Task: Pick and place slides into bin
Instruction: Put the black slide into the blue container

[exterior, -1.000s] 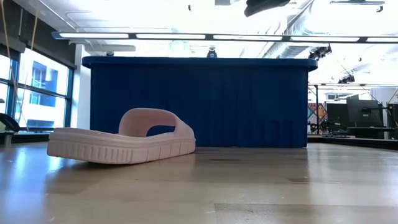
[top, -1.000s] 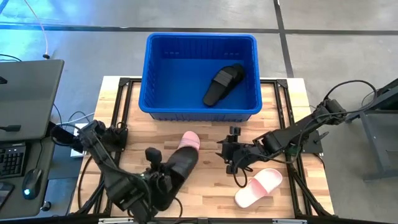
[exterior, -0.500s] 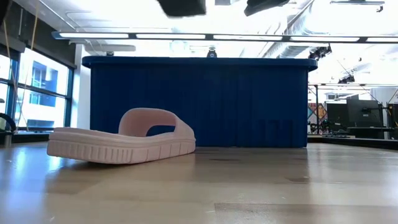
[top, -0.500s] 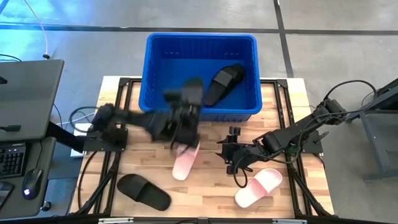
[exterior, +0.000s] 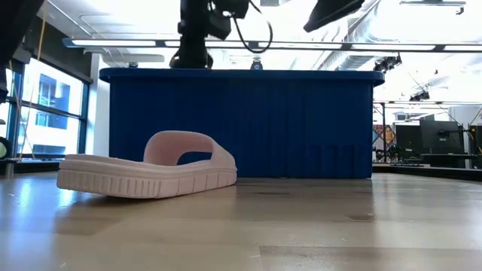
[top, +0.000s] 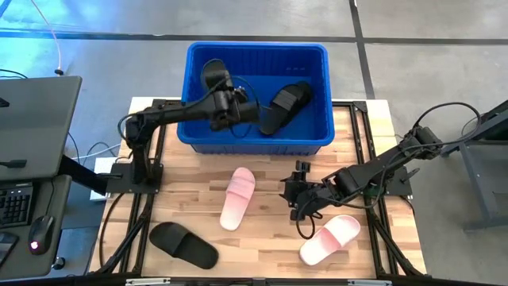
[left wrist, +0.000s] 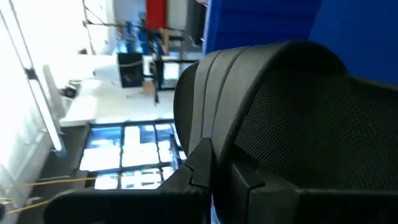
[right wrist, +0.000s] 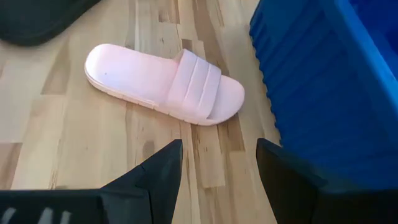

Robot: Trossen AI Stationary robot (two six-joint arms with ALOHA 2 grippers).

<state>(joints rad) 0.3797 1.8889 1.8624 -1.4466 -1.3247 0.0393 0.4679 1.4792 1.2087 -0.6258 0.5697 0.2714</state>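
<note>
Over the bin (top: 198,137), the left gripper (top: 216,79) is pinched on a black slide (left wrist: 292,124), while the right gripper (right wrist: 217,165), fingers spread and empty, hovers over the table near a pink slide (right wrist: 165,83).

It looks like a lab or workshop: strip lights (exterior: 226,44) on an open ceiling, monitors (exterior: 433,139) on far benches, a keyboard (top: 16,206) beside the wooden table (top: 262,238).

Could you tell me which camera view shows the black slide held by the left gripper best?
The left wrist view: the held black slide fills it, strap and mesh texture plain. The high view shows it small above the bin, in the left gripper. The low view shows only dark shapes overhead; the right wrist view misses it.
</note>
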